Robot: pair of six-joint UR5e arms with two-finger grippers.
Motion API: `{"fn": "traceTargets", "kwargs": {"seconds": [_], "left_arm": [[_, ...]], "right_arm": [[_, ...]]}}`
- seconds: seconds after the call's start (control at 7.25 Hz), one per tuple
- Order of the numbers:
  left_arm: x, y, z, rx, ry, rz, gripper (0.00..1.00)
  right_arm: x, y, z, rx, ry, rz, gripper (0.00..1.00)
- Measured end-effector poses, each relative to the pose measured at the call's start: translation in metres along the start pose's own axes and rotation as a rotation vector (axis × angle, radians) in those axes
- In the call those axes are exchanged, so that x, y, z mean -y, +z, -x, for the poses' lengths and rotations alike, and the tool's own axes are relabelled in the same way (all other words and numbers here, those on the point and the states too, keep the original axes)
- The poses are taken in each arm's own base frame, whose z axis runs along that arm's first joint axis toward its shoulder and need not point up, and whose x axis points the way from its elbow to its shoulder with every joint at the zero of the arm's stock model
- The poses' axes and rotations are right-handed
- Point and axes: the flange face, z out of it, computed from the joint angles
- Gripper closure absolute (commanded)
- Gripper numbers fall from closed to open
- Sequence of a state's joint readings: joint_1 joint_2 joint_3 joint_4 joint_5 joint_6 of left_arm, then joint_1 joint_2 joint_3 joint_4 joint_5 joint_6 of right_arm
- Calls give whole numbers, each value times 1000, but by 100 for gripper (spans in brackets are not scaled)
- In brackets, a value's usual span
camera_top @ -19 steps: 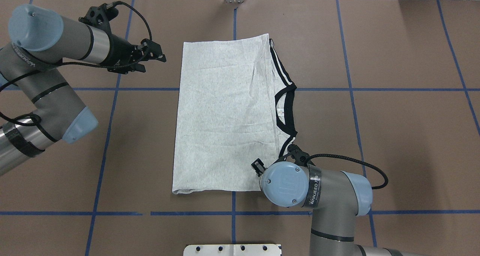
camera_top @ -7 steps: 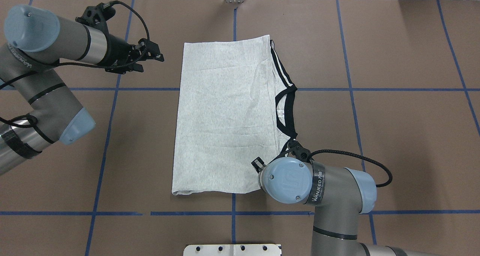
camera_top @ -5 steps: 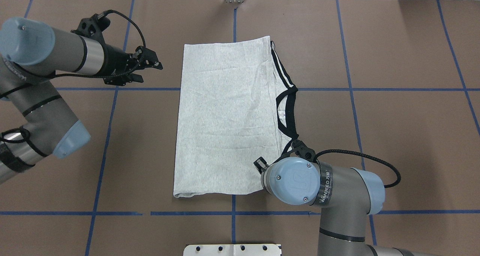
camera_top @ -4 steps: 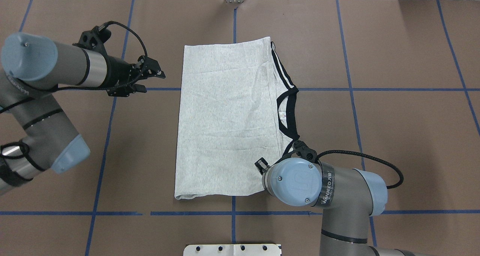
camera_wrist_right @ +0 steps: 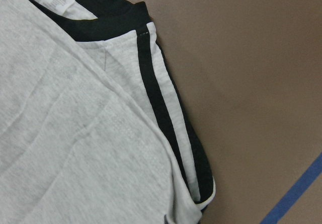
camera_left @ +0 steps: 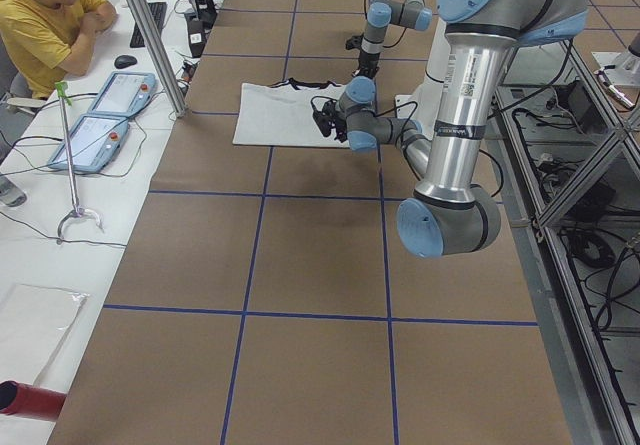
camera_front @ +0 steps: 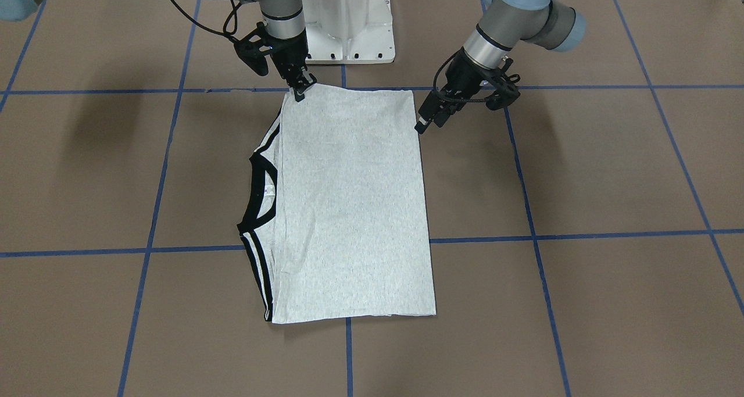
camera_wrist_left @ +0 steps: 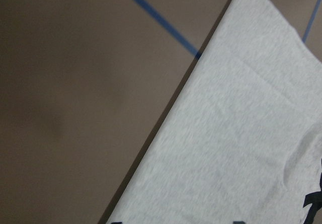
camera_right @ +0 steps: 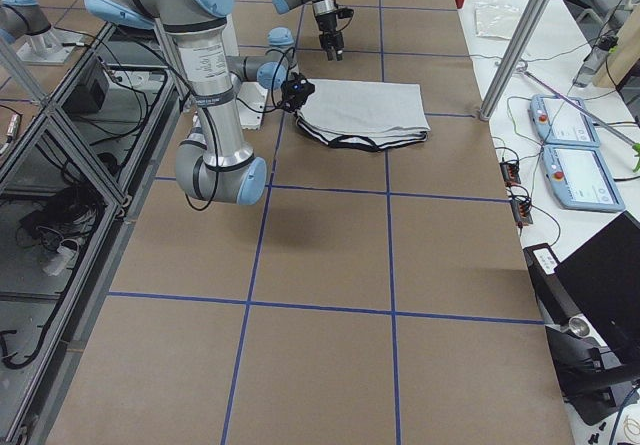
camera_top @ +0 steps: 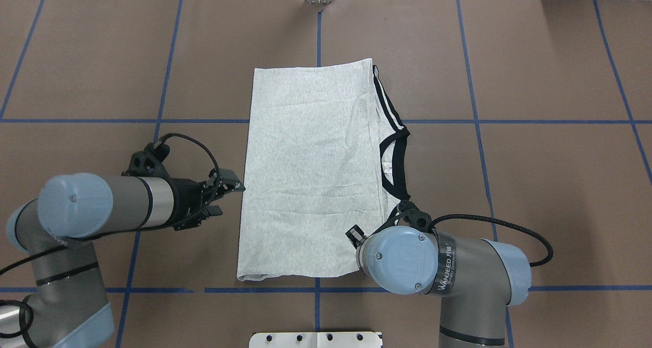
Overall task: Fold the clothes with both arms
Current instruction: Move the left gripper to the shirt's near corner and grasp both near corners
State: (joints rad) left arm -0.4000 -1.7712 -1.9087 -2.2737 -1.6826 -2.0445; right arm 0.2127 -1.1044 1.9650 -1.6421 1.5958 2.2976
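Note:
The light grey T-shirt (camera_top: 310, 169) lies folded into a long rectangle mid-table, plain side up, with the black collar (camera_top: 397, 159) and double stripes (camera_top: 387, 103) along its right edge. It also shows in the front view (camera_front: 349, 211). My left gripper (camera_top: 226, 195) is open and empty, just off the shirt's left edge near the robot; the front view shows the left gripper (camera_front: 427, 121) too. My right gripper (camera_front: 300, 90) is pinched on the shirt's near shoulder corner. In the overhead view its own wrist hides it. The right wrist view shows that striped corner (camera_wrist_right: 196, 183).
The white pedestal base (camera_front: 349, 25) stands at the robot's side of the brown table, which has blue tape lines (camera_top: 479, 121). A seated operator (camera_left: 45, 25), teach pendants (camera_left: 110, 95) and a metal post (camera_left: 150, 35) are at the far side.
My left arm has swung from beside the shirt's far left corner back toward the robot, along the left edge. My right arm has shifted slightly right and back, and the shirt slid with it.

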Motion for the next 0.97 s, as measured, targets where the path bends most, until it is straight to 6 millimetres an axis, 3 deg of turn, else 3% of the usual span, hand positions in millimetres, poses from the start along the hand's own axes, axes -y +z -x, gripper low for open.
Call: {"fn": "traceTargets", "kwargs": {"seconds": [0.41, 0.55, 0.97], "left_arm": [[-70, 18, 38, 118, -65, 49, 29], [-82, 24, 46, 137, -71, 54, 31], [-90, 30, 52, 151, -74, 55, 58]], "right_arm": [[0, 0, -1, -2, 0, 0, 100], [-1, 0, -1, -2, -1, 1, 100], [-1, 0, -1, -2, -2, 2, 100]]}}
